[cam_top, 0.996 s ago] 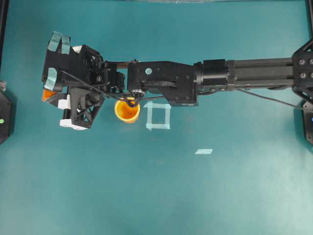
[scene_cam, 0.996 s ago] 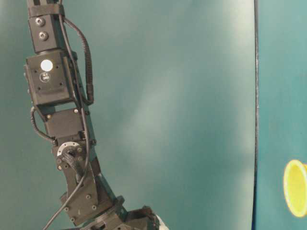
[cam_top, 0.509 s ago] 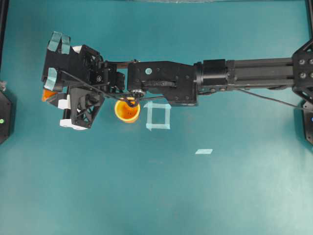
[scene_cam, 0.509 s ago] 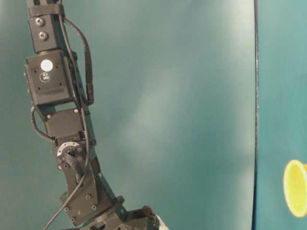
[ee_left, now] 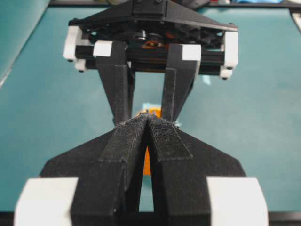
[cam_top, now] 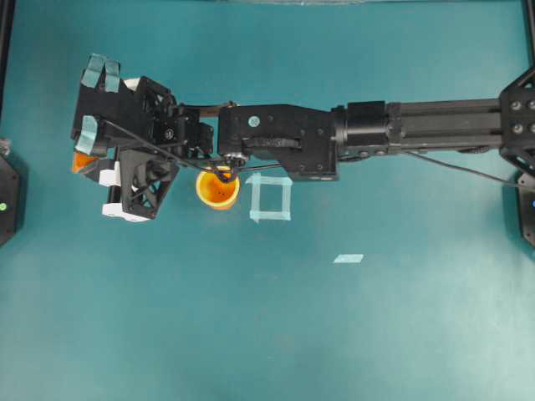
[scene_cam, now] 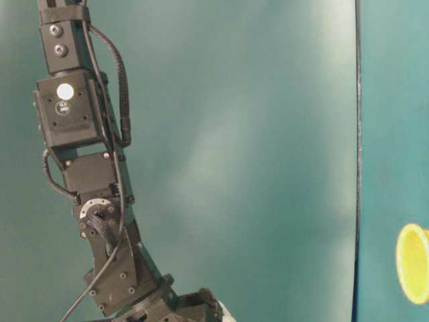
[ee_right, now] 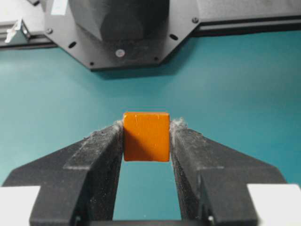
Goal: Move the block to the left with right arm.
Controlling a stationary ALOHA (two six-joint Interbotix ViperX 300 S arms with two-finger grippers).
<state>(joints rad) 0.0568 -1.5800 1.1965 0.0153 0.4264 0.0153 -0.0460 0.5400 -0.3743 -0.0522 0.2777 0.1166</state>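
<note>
The small orange block point(ee_right: 146, 136) sits squeezed between the fuzzy black fingers of my right gripper point(ee_right: 146, 131), which is shut on it. In the overhead view the right arm point(cam_top: 284, 138) stretches from the right edge across to the far left, and a corner of the block point(cam_top: 80, 161) peeks out under its gripper head. My left gripper point(ee_left: 148, 118) is shut with its tips touching and holds nothing. A sliver of orange shows through the gap between its fingers; I cannot tell what it is.
A yellow-orange cup point(cam_top: 217, 189) stands upright just below the right arm's wrist and also shows in the table-level view point(scene_cam: 412, 263). A pale blue tape square point(cam_top: 270, 198) lies right of the cup. A small tape strip point(cam_top: 348, 258) lies further right. The left arm's black base point(ee_right: 122, 28) is just beyond the block.
</note>
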